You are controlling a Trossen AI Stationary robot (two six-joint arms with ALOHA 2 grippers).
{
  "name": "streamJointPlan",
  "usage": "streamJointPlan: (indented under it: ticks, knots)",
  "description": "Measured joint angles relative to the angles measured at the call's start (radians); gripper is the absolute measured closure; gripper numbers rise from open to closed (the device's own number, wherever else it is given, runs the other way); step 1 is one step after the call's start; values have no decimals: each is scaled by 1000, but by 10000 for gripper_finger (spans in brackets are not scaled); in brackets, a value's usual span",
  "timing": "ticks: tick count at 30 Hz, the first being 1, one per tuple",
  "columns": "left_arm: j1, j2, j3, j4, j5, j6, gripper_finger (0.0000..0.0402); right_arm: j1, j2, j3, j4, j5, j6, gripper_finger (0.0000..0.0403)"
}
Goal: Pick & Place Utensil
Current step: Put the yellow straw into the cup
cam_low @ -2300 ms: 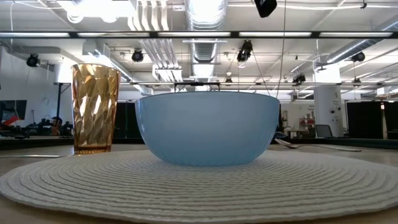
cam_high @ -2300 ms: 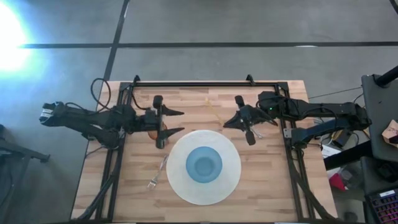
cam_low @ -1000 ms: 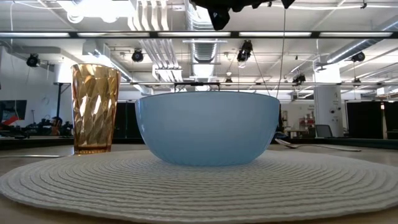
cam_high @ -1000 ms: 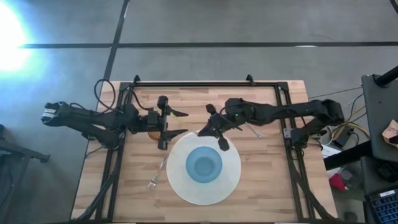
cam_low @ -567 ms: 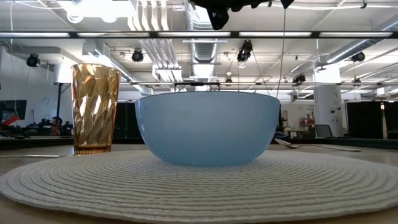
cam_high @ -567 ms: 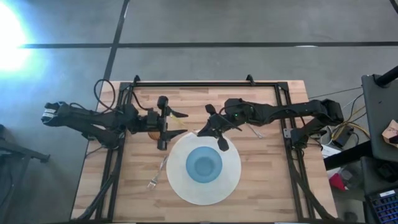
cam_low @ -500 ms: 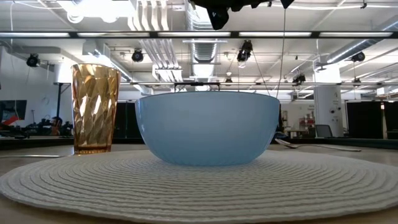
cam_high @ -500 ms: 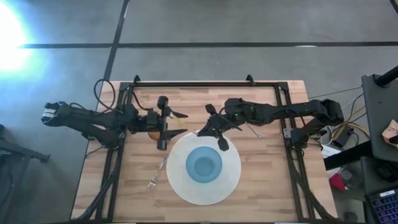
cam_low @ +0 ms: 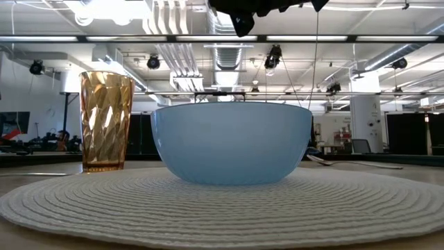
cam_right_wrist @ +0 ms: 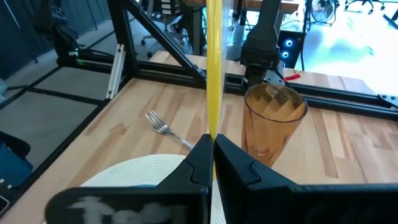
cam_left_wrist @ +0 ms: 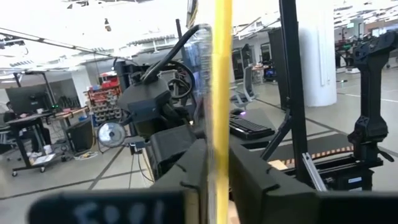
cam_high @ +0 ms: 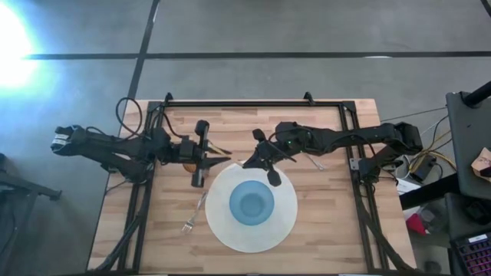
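Observation:
A thin yellow stick point(cam_high: 234, 159) hangs steeply tilted above the table between my two grippers, over the far left rim of the white woven placemat point(cam_high: 222, 226). My right gripper point(cam_high: 247, 162) is shut on one end and my left gripper point(cam_high: 224, 157) is shut on the other. An amber cup point(cam_low: 105, 121) stands on the wood under my left gripper. A blue bowl point(cam_high: 252, 203) sits in the middle of the placemat. A fork point(cam_high: 194, 213) lies on the wood left of the placemat. My left gripper pinches the yellow stick point(cam_left_wrist: 219, 155) between its two fingers, which come level from the table's left and lie across it. The stick runs on past the fingertips, clear of the table. My right gripper pinches the stick's other end point(cam_right_wrist: 213, 132) between its two shut fingers, from the table's right and across it. The stick point(cam_right_wrist: 213, 62) reaches out over the amber cup point(cam_right_wrist: 273, 124), lifted clear.
A spoon point(cam_high: 313, 161) lies on the wood at the right, behind the bowl in the low view point(cam_low: 354, 164). A black frame rail point(cam_high: 253, 103) runs along the table's far edge and down both sides.
My left gripper has shut: its two fingers stood wide apart on either side of the yellow stick a second ago and are now closed on it. My right gripper has brought the stick left and down over the placemat's far left rim.

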Motion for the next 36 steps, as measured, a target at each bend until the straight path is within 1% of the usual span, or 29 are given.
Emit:
streamJointPlan:
  ticks: [3,5,16,21,25,32,36]
  knots:
    - [0,0,0,0,0,0,386,0,0,0,0,1,0,395]
    - [0,1,0,-1,0,0,396,0,0,0,-2,1,0,395]
    - [0,1,0,-4,-4,-1,400,0,-1,0,-5,5,3,394]
    - [0,1,0,-9,-4,-2,401,0,-1,18,-36,48,22,389]
    - [0,1,0,-18,-4,-3,401,0,-7,40,-91,47,26,361]
    - [0,0,0,-40,-21,-3,401,0,-27,61,-120,47,19,287]
    - [0,-4,0,-61,-34,-4,401,0,-46,79,-167,46,13,255]
